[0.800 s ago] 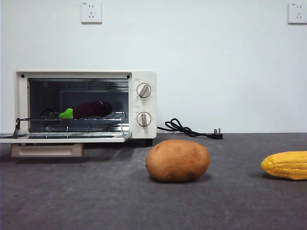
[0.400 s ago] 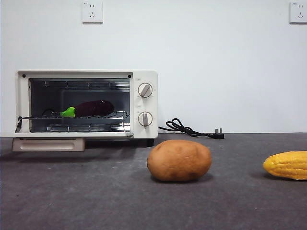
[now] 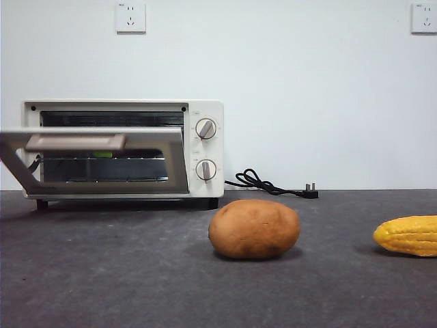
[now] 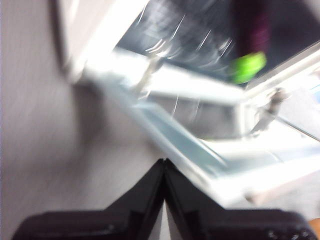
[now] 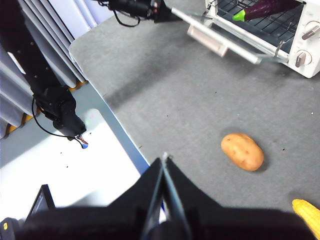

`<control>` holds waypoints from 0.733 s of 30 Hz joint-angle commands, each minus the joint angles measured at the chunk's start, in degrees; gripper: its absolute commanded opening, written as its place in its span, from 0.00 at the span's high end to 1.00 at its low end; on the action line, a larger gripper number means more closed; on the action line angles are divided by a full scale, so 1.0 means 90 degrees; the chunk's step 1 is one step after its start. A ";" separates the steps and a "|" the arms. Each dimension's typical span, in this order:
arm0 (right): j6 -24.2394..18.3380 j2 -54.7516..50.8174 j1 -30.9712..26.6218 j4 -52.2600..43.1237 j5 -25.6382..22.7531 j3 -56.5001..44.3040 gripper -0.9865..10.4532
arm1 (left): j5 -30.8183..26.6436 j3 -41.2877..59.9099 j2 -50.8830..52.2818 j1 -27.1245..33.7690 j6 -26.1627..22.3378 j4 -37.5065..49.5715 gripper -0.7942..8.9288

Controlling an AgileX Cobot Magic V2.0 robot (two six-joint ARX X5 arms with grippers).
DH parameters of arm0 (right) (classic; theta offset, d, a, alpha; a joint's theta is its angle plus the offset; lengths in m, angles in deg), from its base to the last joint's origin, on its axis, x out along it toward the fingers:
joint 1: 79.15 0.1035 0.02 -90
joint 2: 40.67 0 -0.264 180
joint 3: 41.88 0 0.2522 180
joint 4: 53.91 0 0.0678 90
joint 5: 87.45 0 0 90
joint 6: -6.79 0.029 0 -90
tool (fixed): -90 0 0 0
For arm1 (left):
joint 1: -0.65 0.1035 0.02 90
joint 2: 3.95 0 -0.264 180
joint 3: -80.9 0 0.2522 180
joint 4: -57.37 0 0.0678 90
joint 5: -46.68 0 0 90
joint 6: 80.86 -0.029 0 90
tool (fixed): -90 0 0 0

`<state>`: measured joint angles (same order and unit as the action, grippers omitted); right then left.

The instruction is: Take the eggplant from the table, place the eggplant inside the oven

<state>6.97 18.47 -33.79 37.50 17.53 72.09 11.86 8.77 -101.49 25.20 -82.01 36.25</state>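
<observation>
Nearest to me in the front view, the brown potato (image 3: 254, 229) sits on the dark grey table (image 3: 136, 287), with the yellow corn cob (image 3: 407, 235) off to one side at the picture's edge, well apart from it. Behind them stands the cream oven (image 3: 123, 149), its glass door (image 3: 95, 160) tilted partway between open and shut, the beige handle (image 3: 75, 141) at its upper edge. Through the gap I can only make out a green speck (image 3: 102, 154) of stem on the wire rack from here; my right wrist camera shows the eggplant (image 5: 267, 7) plainly, lying on the rack inside the oven, green end away from the knobs. My left gripper (image 4: 164, 165) has its jaws pressed together, just beside the door's outer edge; that picture is blurred, so I cannot tell whether it touches. My right gripper (image 5: 164, 162) hangs high above the table, jaws also closed on nothing. Farthest back, a black power cord (image 3: 270, 184) lies by the wall, below two sockets (image 3: 130, 17).
</observation>
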 commanded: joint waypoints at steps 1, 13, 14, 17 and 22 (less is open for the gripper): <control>-0.0046 -0.0012 0.0007 0.0153 0.0005 -0.0017 0.92 | 0.0100 -0.0117 0.0053 -0.0185 0.0197 0.0245 0.93; 0.0029 -0.0017 0.0007 0.0153 0.0493 -0.0017 0.92 | -0.1008 -0.0770 0.0053 -0.1027 0.0313 0.0784 0.93; 0.0029 -0.0017 0.0007 0.0153 0.0508 -0.0017 0.92 | -0.1161 -0.0833 0.0053 -0.1076 0.0289 0.0787 0.93; 0.0029 -0.0017 0.0007 0.0153 0.0508 -0.0017 0.92 | -0.1574 -0.0988 0.0053 -0.1180 0.0221 0.0799 0.93; 0.0121 -0.0017 0.0007 0.0153 0.0508 -0.0017 0.92 | -0.2052 -0.1146 0.0053 -0.1275 0.0223 0.0806 0.93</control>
<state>7.39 18.44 -33.79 37.50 21.95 72.09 -6.32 -1.55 -100.57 14.01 -79.37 43.09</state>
